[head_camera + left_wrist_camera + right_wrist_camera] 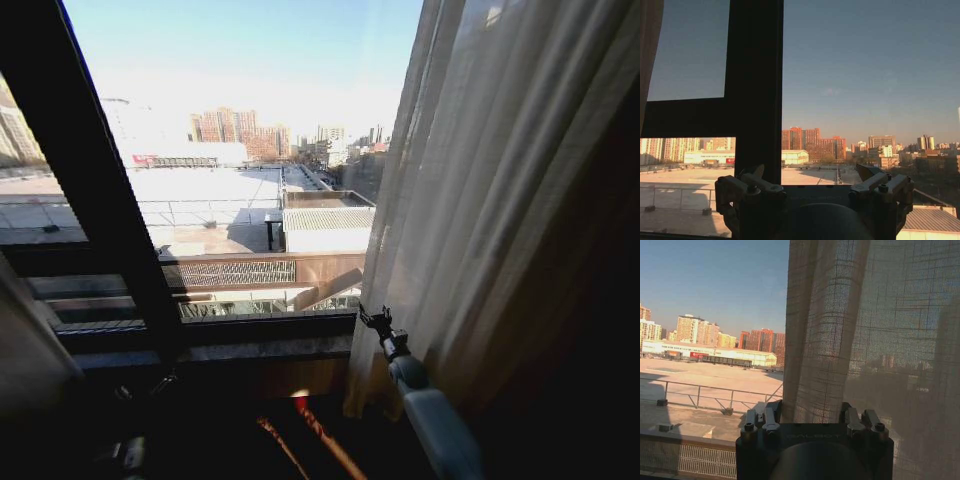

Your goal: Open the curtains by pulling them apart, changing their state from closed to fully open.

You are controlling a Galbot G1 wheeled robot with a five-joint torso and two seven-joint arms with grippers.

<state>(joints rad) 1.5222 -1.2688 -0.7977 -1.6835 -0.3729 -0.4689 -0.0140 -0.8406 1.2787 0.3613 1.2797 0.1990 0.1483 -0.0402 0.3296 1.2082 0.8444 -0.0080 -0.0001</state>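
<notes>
Right claw [811,421] spread around the curtains' [840,340] leading pleat — edge between fingers.

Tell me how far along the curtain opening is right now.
Mostly done: the window middle is uncovered, with the sheer off-white pleated right curtain panel gathered to the right and the left curtain panel at the left edge. In hand: the right end effector, open, sits at the right panel's inner edge. Left: pushing that panel further aside. The left end effector faces the dark window frame bar.
</notes>
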